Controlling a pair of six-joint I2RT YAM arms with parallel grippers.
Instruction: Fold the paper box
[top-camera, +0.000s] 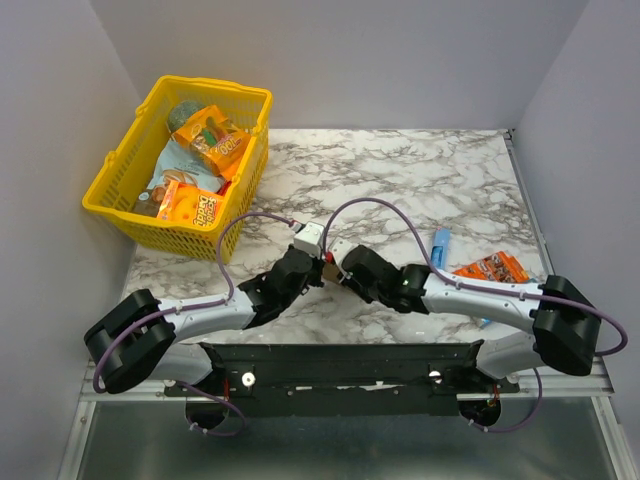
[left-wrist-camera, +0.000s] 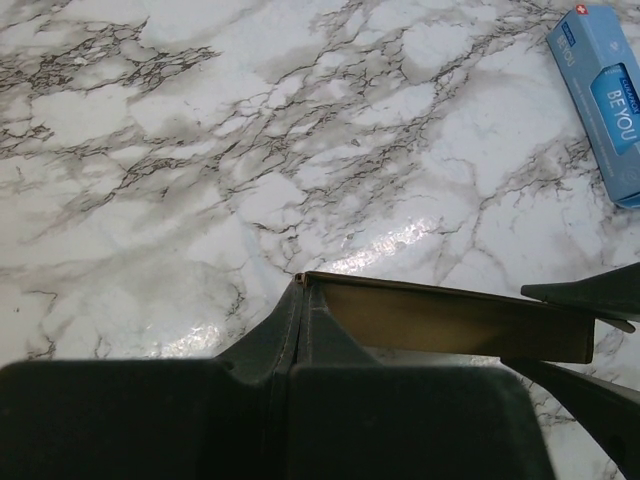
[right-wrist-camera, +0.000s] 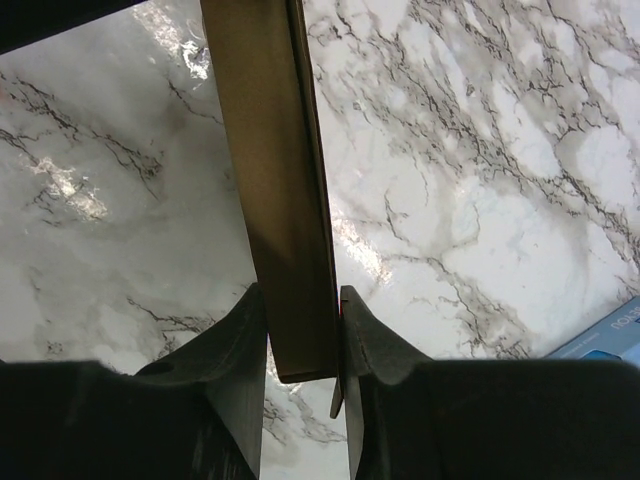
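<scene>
**Plain brown cardboard paper box (top-camera: 327, 263) pinched from both ends above the middle of the white marble table (top-camera: 420, 180)**

The left gripper (left-wrist-camera: 302, 286) is clamped fully on one corner of the box. The right gripper (right-wrist-camera: 300, 305) is partly closed, with a finger against each face of the other end. The box hangs between them, just toward 6 o'clock from the table's centre in the overhead view. It shows as a slim, flat, unprinted slab with crisp long edges. The main creases look made, but whether the end flaps are tucked is hidden, so finishing probably remains. A yellow plastic basket (top-camera: 120, 190) sits at 10 o'clock and an orange snack packet (top-camera: 490, 268) at 3 o'clock.
</scene>
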